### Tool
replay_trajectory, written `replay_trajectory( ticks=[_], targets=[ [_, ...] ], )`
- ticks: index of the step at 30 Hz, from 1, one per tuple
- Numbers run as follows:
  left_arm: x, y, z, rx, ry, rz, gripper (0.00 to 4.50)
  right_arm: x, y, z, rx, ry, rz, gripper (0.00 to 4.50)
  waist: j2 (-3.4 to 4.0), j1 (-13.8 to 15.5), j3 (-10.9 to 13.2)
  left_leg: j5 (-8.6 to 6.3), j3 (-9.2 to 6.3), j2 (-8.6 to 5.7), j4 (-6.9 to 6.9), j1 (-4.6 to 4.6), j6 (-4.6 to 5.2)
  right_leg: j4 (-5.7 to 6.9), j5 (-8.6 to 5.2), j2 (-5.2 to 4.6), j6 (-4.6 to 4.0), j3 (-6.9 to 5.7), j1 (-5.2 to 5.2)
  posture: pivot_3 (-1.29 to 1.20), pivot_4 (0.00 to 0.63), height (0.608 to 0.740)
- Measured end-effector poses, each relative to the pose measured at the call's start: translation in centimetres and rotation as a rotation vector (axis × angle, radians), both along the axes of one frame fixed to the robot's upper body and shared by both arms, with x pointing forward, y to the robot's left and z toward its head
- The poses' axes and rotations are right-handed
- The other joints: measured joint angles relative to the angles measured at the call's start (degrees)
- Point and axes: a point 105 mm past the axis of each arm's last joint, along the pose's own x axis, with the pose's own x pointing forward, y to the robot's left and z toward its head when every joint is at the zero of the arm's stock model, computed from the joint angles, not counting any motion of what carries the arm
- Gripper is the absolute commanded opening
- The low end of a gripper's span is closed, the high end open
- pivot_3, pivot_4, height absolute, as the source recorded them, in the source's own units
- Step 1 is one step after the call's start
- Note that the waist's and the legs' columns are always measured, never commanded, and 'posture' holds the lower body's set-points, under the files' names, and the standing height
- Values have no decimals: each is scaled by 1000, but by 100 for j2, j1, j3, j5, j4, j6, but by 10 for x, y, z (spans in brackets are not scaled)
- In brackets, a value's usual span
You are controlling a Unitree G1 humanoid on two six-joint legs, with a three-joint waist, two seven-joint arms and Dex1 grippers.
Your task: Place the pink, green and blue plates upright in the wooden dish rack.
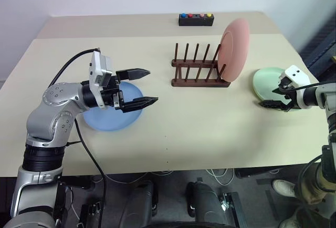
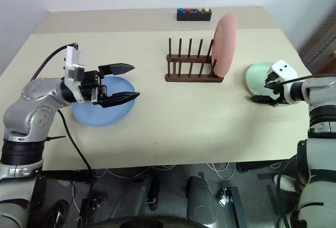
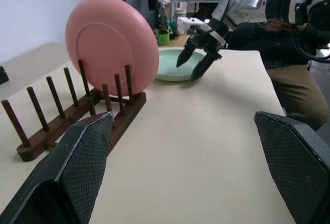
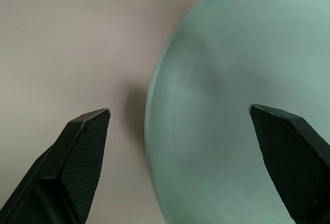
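Mint-green plate (image 1: 269, 82) lies flat on the surface (image 1: 210, 128), right of the wooden dish rack (image 1: 199, 73). The right end effector (image 1: 277, 97), released and spread, straddles its near rim; it should pinch the edge squarely before lifting.

Left arm bent at the elbow, wrist level, left gripper (image 1: 143, 87) pointing sideways toward the right one, fingers spread wide with nothing between. Right arm reaching inward, right gripper (image 1: 277, 97) angled downward, fingers (image 3: 202, 66) parted wide and empty.
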Motion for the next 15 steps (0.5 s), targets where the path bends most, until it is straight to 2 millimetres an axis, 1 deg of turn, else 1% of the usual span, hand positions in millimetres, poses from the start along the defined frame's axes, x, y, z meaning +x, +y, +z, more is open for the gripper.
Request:
replay_trajectory(
  ticks=[1,2,3,4,8,11,15],
  targets=[
    [0,0,0,0,0,0,4500,-1,-1,-2,-8,9,-3,3590,0,-2,0,0,0,0,0,0,0,0,0,0,0,0,0,0,150,735],
    [0,0,0,0,0,0,4500,-1,-2,-3,-24,16,-2,3139,0,-3,0,0,0,0,0,0,0,1,0,0,0,0,0,0,150,735],
    [0,0,0,0,0,0,4500,-1,-3,-4,-39,18,1,2575,0,-5,0,0,0,0,0,0,0,1,0,1,0,0,0,0,150,735],
    [0,0,0,0,0,1,4500,-1,-4,-5,-60,19,4,2153,0,-5,0,0,0,0,0,0,-1,1,0,1,0,0,-1,0,150,735],
    [0,0,0,-1,1,3,4500,0,-7,-4,-98,6,0,28,0,-4,0,1,0,0,0,0,-1,1,0,1,0,0,0,0,150,735],
    [0,0,0,-1,1,3,4500,3,-6,5,-109,-23,11,28,-3,-4,-2,1,0,0,1,5,-1,0,0,1,0,0,6,0,150,735],
    [1,0,0,-1,2,5,4500,2,-7,3,-108,-17,10,28,-2,2,-1,1,0,0,0,5,-1,0,0,1,0,0,6,0,150,735]
  ],
)
